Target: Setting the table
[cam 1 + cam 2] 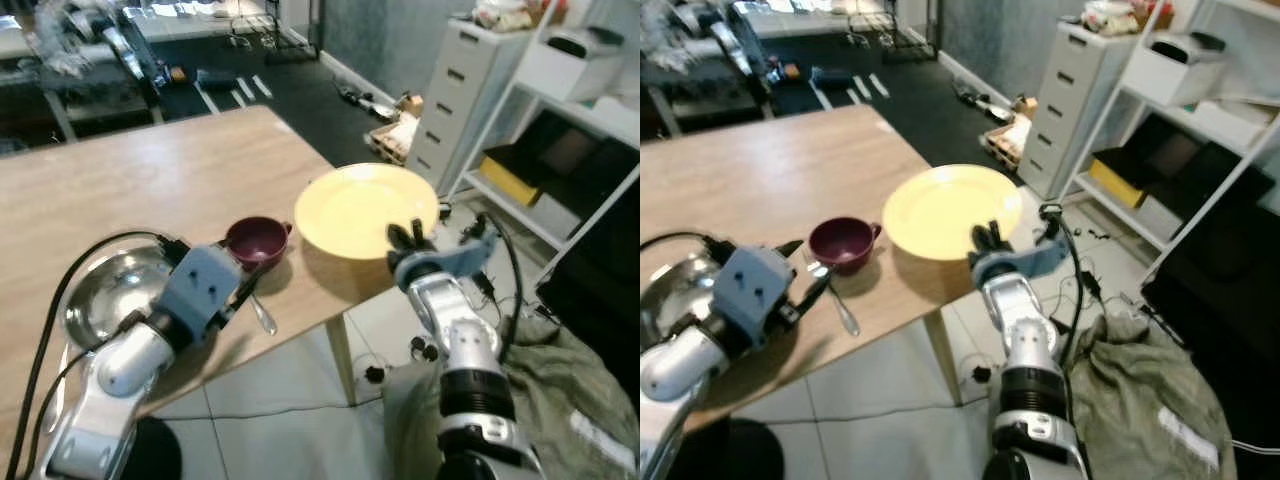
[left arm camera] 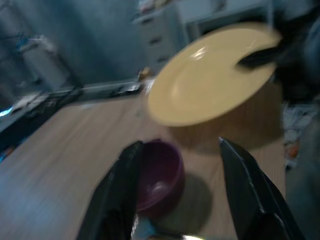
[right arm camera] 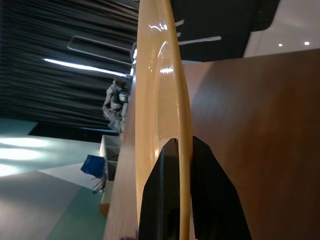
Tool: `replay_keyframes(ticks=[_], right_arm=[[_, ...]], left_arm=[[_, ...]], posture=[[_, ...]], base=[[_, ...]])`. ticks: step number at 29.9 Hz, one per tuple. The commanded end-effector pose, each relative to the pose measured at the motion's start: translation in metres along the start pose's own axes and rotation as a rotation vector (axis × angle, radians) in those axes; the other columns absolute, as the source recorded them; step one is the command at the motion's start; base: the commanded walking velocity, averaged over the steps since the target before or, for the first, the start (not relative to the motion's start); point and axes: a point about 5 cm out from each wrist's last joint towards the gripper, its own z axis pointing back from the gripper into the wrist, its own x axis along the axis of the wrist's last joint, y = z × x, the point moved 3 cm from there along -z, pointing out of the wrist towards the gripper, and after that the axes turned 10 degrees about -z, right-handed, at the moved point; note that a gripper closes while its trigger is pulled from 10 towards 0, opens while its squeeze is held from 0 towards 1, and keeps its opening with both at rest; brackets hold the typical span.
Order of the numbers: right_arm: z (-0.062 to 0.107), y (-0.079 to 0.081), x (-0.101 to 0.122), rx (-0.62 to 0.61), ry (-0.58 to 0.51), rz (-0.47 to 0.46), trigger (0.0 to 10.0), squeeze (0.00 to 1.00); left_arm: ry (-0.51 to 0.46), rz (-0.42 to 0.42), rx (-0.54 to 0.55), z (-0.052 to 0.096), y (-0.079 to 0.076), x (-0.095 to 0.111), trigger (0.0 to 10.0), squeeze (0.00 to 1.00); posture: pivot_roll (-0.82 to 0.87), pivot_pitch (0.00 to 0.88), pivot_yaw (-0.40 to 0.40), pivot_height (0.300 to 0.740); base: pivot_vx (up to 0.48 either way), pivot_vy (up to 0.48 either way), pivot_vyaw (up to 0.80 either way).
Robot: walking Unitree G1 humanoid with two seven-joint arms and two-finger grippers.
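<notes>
A round yellow plate [image 1: 362, 208] hangs over the wooden table's [image 1: 150, 190] right edge, raised a little. My right gripper [image 1: 410, 238] is shut on the plate's near rim [image 3: 181, 150], one finger above and one below. A small maroon cup [image 1: 256, 240] stands on the table just left of the plate, with a metal fork [image 1: 262, 315] lying in front of it. My left gripper [image 2: 177, 190] hovers open just short of the cup [image 2: 159, 172], fingers to either side of it.
A steel bowl [image 1: 115, 292] sits at the table's near left, beside my left arm. Past the right edge stand a grey drawer unit [image 1: 462, 95] and white shelves [image 1: 570, 120]. A green cloth [image 1: 560, 400] lies on the tiled floor.
</notes>
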Motion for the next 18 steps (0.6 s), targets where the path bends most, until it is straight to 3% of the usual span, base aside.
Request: replay_keyframes(ticks=[1, 4, 9, 14, 17, 18], right_arm=[[0.001, 0.002, -0.001, 0.024, -0.010, -0.019, 10.0, 0.00], [0.001, 0.003, 0.006, 0.038, -0.025, -0.030, 10.0, 0.00], [0.001, 0.002, 0.007, 0.035, -0.013, -0.024, 10.0, 0.00], [0.007, -0.018, 0.006, -0.011, 0.003, 0.036, 10.0, 0.00], [0.010, -0.025, 0.004, -0.023, 0.021, 0.044, 10.0, 0.00], [0.014, -0.033, 0.001, -0.037, 0.037, 0.052, 10.0, 0.00]], left_arm=[[-0.013, 0.039, -0.078, 0.003, -0.003, 0.005, 10.0, 0.00], [-0.044, 0.029, -0.205, 0.008, -0.002, 0.018, 10.0, 0.00], [-0.042, -0.006, -0.301, 0.014, -0.001, 0.023, 10.0, 0.00], [0.085, 0.050, -0.423, 0.034, 0.009, 0.014, 10.0, 0.00], [0.128, 0.072, -0.366, 0.036, 0.021, 0.008, 10.0, 0.00], [0.175, 0.099, -0.285, 0.037, 0.034, -0.001, 10.0, 0.00]], posture=[[0.12, 0.042, 0.007, 0.740], [0.12, 0.043, 0.012, 0.740], [0.13, 0.042, 0.009, 0.740], [0.13, 0.041, 0.008, 0.740], [0.13, 0.041, 0.008, 0.740], [0.13, 0.040, 0.007, 0.740]], base=[[0.000, 0.000, 0.00], [0.000, 0.000, 0.00], [0.000, 0.000, 0.00], [0.000, 0.000, 0.00], [0.000, 0.000, 0.00], [0.000, 0.000, 0.00]])
